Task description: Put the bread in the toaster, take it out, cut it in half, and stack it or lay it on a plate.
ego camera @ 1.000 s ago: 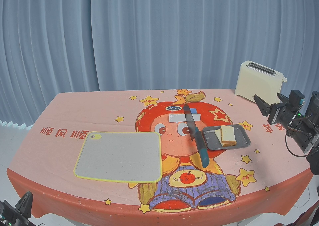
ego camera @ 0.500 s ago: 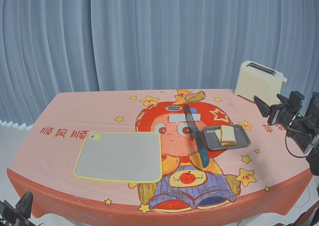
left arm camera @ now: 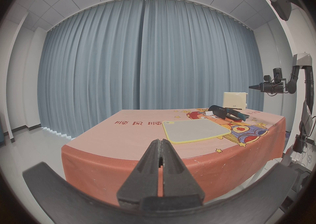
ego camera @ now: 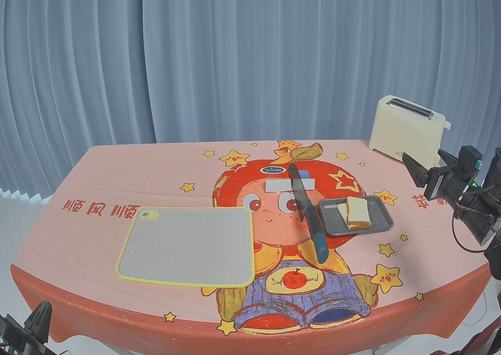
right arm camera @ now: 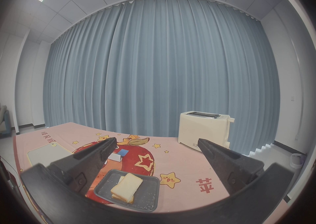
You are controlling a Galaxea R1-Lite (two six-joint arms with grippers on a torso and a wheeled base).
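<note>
Right black gripper [ego camera: 424,157], fingers spread wide, held level near cream toaster [ego camera: 406,129]. Left black gripper [left arm camera: 160,147], fingers pressed together, low off near corner of pink-clothed table [ego camera: 78,246]. Pale bread slices [ego camera: 358,212] stacked on grey rectangular plate [ego camera: 383,223].

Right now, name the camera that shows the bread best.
Right wrist view: the bread lies close, stacked on the tray. Head view shows it smaller, from above; left wrist view, too far to tell.

The knife [ego camera: 309,213] lies just beside the tray's [ego camera: 382,219] left edge; its near and right sides are open desk [ego camera: 130,173].
</note>
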